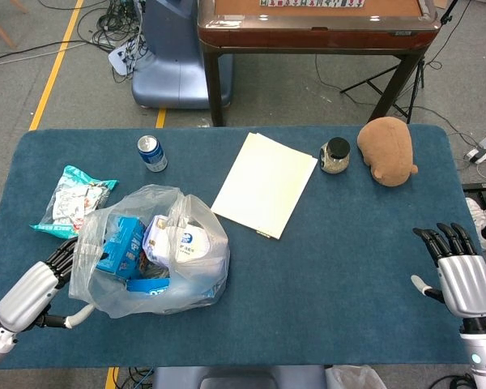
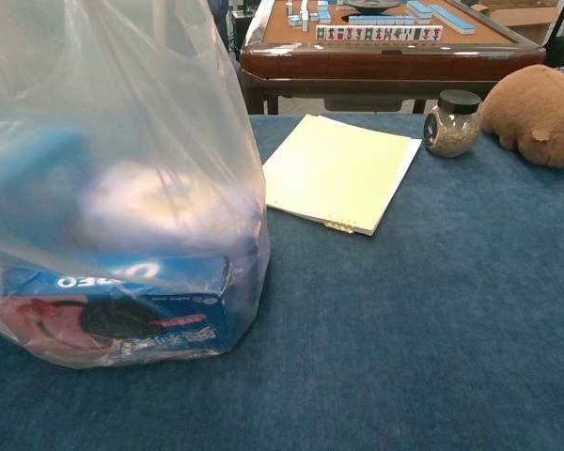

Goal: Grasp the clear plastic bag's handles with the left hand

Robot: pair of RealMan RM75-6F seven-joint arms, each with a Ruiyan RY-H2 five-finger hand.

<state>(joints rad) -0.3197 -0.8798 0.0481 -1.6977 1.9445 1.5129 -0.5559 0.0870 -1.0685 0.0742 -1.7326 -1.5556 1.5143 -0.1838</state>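
Observation:
A clear plastic bag stands on the left of the blue table. Inside it are blue snack boxes and a white tub. In the chest view the bag fills the left side, with a blue cookie box at its bottom. My left hand lies at the bag's lower left, fingers spread and reaching against the plastic, thumb low beside it. It holds nothing. The bag's handles cannot be made out. My right hand stays open at the table's right edge, far from the bag.
A soda can and a teal snack packet sit beyond the bag. A yellow paper pad, a small jar and a brown plush toy lie toward the far right. A mahjong table stands behind.

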